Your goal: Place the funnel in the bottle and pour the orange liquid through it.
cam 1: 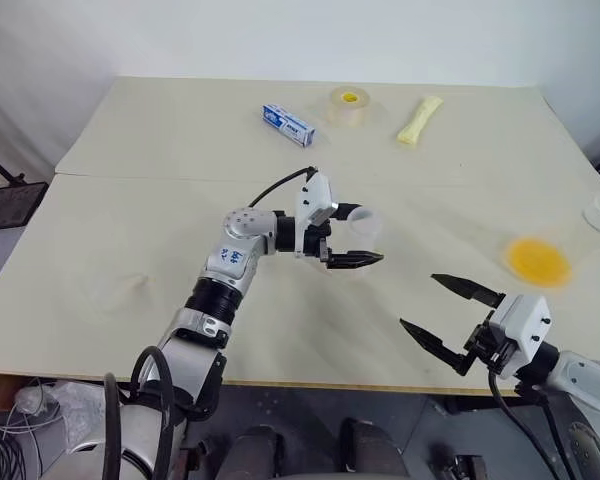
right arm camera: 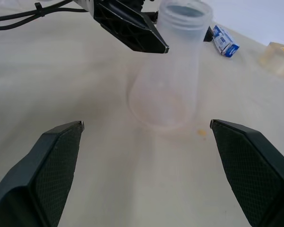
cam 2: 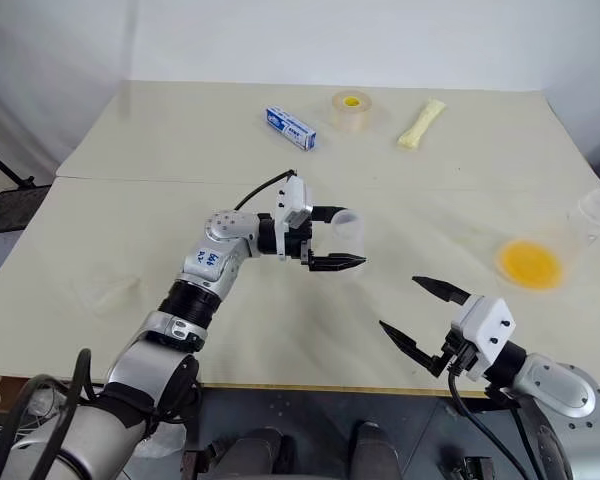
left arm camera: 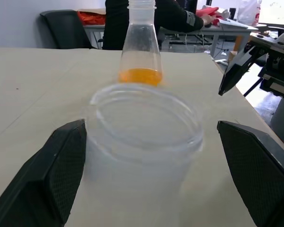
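Observation:
The clear conical bottle (cam 1: pixel 363 232) stands upright at the table's middle, empty. My left gripper (cam 1: pixel 365 236) is open, reaching in from the left, with a finger on each side of the bottle's neck. The left wrist view shows a gap between the right finger and the bottle's mouth (left arm camera: pixel 146 118). The orange liquid (cam 1: pixel 538 261) pools in a larger clear flask (cam 1: pixel 580 235) at the right. A faint clear shape at the left looks like the funnel (cam 1: pixel 128 289), lying on the table. My right gripper (cam 1: pixel 418 300) hangs open and empty near the front edge, facing the bottle (right arm camera: pixel 173 71).
At the back of the table (cam 1: pixel 180 210) lie a blue and white box (cam 1: pixel 288 124), a tape roll (cam 1: pixel 350 105) and a pale yellow packet (cam 1: pixel 420 118). A seam crosses the table behind the bottle. In the left wrist view a person's dark sleeve (left arm camera: pixel 173 14) shows far off.

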You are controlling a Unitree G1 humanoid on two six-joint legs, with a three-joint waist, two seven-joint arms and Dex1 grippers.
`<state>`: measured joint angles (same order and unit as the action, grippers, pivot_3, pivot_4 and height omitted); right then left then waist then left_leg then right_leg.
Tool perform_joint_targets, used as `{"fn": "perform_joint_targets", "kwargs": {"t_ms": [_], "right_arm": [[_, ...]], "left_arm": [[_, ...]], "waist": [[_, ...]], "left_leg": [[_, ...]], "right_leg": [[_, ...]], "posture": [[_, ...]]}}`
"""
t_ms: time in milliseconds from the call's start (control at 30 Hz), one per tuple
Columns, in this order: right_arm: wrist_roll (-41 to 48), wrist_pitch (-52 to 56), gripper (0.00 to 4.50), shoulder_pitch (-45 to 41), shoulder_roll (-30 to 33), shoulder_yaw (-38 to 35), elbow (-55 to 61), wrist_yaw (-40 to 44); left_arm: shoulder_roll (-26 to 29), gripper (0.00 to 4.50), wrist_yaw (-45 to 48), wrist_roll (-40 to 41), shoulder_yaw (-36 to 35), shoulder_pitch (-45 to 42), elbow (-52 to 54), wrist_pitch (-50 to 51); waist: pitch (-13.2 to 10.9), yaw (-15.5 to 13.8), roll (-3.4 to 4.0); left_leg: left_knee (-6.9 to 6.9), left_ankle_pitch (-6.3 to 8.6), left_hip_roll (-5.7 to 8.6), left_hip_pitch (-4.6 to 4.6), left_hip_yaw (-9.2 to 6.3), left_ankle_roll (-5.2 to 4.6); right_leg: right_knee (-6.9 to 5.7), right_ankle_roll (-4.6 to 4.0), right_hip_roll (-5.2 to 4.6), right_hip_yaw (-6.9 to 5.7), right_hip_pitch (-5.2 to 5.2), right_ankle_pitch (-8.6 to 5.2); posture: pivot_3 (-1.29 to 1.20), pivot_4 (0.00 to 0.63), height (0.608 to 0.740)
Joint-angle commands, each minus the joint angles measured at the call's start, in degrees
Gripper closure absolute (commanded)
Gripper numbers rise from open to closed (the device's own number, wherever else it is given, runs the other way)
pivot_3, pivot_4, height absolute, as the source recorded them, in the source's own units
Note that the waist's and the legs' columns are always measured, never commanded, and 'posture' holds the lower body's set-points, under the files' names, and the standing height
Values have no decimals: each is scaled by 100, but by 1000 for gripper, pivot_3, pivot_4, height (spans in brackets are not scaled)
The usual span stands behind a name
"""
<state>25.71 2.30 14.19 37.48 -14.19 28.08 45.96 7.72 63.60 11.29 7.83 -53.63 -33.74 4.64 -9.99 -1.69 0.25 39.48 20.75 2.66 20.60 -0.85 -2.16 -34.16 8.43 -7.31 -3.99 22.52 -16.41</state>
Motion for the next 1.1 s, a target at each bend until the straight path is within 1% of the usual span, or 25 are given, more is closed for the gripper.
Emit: {"fn": "perform_joint_targets", "kwargs": {"t_ms": [33,200,400,767,867,1100], "right_arm": [[16,-102,0,-2,-34,-154,125,-27],[7,-103,0,-29,-20,-145,91,-5],[-9,-92,0,-86,-24,-125,78,-6],[-25,-101,0,90,-49,-203,199,-64],[-35,-107,0,190,-69,-210,285,-103],[-15,-93,0,256,-35,-223,323,-126]], "left_arm": [[84,11,-53,79,-63,33,298,106],[123,11,-127,152,-113,73,410,310],[116,11,-283,49,-114,47,235,68],[66,11,-353,38,-122,-27,-88,-264],[130,11,-383,12,-141,-11,-56,-365],[467,11,-393,29,-212,23,117,-187]], "waist": [[0,-1,0],[0,-3,0],[0,-2,0],[0,-3,0],[0,-2,0],[0,10,0]], "left_leg": [[1,0,0,0,0,0],[3,0,0,0,-1,0],[6,0,0,1,-2,0],[11,0,1,3,-1,0],[13,0,1,3,-2,0],[17,0,0,3,-2,0]], "right_leg": [[0,0,0,0,0,0],[-3,0,0,0,0,0],[-5,0,0,0,0,0],[-7,0,0,-1,0,0],[-10,0,0,-1,0,0],[-15,0,0,0,1,0]], "posture": [[0,150,740],[0,150,740],[0,150,740],[0,150,740],[0,150,740],[0,150,740]]}}
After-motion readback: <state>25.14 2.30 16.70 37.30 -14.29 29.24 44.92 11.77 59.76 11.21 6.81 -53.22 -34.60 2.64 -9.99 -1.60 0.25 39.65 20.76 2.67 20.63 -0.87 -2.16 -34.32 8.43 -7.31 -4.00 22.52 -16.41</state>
